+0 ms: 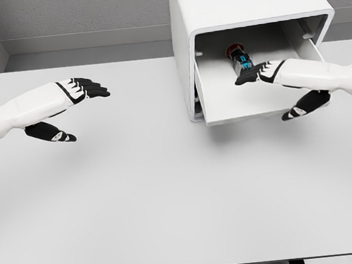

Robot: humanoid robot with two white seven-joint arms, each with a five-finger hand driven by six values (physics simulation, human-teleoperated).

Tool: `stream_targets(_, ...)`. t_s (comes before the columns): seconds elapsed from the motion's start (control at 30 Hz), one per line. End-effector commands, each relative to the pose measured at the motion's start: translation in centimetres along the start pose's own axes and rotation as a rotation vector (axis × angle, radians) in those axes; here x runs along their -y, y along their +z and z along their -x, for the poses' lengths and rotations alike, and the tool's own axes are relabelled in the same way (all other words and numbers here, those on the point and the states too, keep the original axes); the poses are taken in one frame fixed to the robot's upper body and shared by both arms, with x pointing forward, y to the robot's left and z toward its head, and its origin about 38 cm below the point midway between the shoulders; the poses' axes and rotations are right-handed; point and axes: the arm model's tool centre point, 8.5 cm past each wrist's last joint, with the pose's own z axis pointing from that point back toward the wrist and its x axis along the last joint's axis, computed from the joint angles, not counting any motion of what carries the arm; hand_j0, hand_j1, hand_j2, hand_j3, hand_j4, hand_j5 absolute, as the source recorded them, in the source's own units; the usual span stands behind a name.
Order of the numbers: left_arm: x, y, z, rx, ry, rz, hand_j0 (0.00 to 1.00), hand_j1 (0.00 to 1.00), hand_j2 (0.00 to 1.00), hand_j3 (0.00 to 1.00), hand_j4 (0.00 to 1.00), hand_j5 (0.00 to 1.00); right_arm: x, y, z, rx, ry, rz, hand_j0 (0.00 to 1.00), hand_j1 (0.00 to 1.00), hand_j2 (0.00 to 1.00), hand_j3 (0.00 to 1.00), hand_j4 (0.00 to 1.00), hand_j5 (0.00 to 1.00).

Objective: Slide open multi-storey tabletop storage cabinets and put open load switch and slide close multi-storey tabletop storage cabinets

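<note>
Two white arms reach over the pale table (169, 195). The left robot hand (68, 108) hovers well left of the white storage cabinet (239, 7), fingers extended and holding nothing. The cabinet's drawer (248, 103) stands pulled out; inside it lies the load switch (241, 60), red-capped. The right robot hand (277, 85) reaches over the drawer, fingers relaxed, fingertips (245, 77) just beside the switch.

Single head view — looks steeply down from above the near edge onto the worktop (169, 195), facing the back wall (84, 16) — mid-range.
</note>
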Motion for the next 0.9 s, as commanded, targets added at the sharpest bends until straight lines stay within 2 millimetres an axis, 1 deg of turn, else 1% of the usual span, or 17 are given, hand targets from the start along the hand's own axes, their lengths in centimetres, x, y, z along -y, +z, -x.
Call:
stream_targets(0.0,-0.1,0.0,0.0,-0.001,0.005,-0.005,1.0,1.0,1.0,1.0,1.0,1.0,-0.2,-0.6,0.6,-0.004,-0.015,0.002,1.0,1.0,1.0,1.0,1.0,1.0)
stream_targets(0.07,-0.1,0.1,0.1,-0.002,0.005,-0.005,1.0,1.0,1.0,1.0,1.0,1.0,0.1,-0.6,0.9,-0.013,-0.013,0.007,1.0,1.0,1.0,1.0,1.0,1.0)
stream_targets(0.1,-0.1,0.1,0.1,-0.002,0.005,-0.005,1.0,1.0,1.0,1.0,1.0,1.0,0.4,-1.2,1.2,-0.013,-0.014,0.016,1.0,1.0,1.0,1.0,1.0,1.0)
stream_targets(0.17,-0.1,0.2,0.1,-0.005,0.004,-0.004,1.0,1.0,1.0,1.0,1.0,1.0,2.1,-2.2,2.5,-0.035,-0.004,0.047,1.0,1.0,1.0,1.0,1.0,1.0)
stream_targets(0.23,-0.1,0.2,0.3,-0.01,0.006,-0.005,1.0,1.0,1.0,1.0,1.0,1.0,3.0,-3.0,3.4,-0.05,-0.005,0.062,1.0,1.0,1.0,1.0,1.0,1.0)
stream_targets(0.27,-0.1,0.2,0.3,-0.01,0.006,-0.005,1.0,1.0,1.0,1.0,1.0,1.0,3.0,-3.2,3.3,-0.044,-0.004,0.059,1.0,1.0,1.0,1.0,1.0,1.0)
stream_targets(0.3,0.0,0.2,0.3,-0.011,0.006,-0.005,1.0,1.0,1.0,1.0,1.0,1.0,2.8,-3.4,2.2,-0.012,0.008,0.047,1.0,1.0,1.0,1.0,1.0,1.0)
stream_targets(0.4,0.0,0.2,0.4,-0.013,0.007,-0.005,1.0,1.0,1.0,1.0,1.0,1.0,2.8,-1.2,-0.6,0.026,0.047,0.017,1.0,1.0,1.0,1.0,1.0,1.0)
stream_targets(0.5,0.1,0.3,0.4,-0.014,0.008,-0.002,1.0,1.0,1.0,1.0,1.0,1.0,2.5,0.0,-0.9,0.018,0.042,0.012,1.0,1.0,1.0,1.0,1.0,1.0)
stream_targets(0.57,1.0,0.7,0.9,-0.033,0.025,0.013,1.0,1.0,1.0,1.0,1.0,1.0,2.3,2.0,-3.3,0.038,0.07,-0.01,1.0,1.0,1.0,1.0,1.0,1.0)
stream_targets(0.63,1.5,1.0,1.4,-0.054,0.008,0.036,1.0,1.0,1.0,1.0,1.0,1.0,0.6,2.6,-3.0,0.018,0.044,-0.056,1.0,1.0,1.0,1.0,1.0,1.0)
stream_targets(0.67,1.8,1.1,1.5,-0.06,0.01,0.04,1.0,1.0,1.0,1.0,1.0,1.0,0.1,4.8,-2.5,-0.037,0.041,-0.081,1.0,1.0,1.0,1.0,1.0,1.0)
stream_targets(0.7,1.8,1.1,1.6,-0.061,0.011,0.041,1.0,1.0,1.0,1.0,1.0,1.0,-0.6,5.1,-2.4,-0.046,0.032,-0.103,1.0,1.0,1.0,1.0,1.0,1.0)
stream_targets(0.73,2.3,1.4,2.0,-0.076,0.02,0.047,1.0,1.0,1.0,1.0,1.0,1.0,-1.7,6.4,-2.0,-0.079,0.006,-0.128,1.0,1.0,1.0,1.0,1.0,1.0)
stream_targets(0.8,3.1,1.9,2.4,-0.096,0.038,0.055,1.0,1.0,1.0,1.0,1.0,1.0,-1.2,10.2,-1.4,-0.178,0.011,-0.134,1.0,1.0,1.0,1.0,1.0,1.0)
stream_targets(0.83,3.5,2.0,2.5,-0.1,0.044,0.06,1.0,1.0,1.0,1.0,1.0,1.0,-1.3,10.7,-1.4,-0.191,0.009,-0.138,1.0,1.0,1.0,1.0,1.0,1.0)
stream_targets(0.87,3.4,2.2,2.5,-0.103,0.044,0.061,1.0,1.0,1.0,1.0,1.0,1.0,-1.5,10.5,-1.4,-0.186,0.004,-0.14,1.0,1.0,1.0,1.0,1.0,1.0)
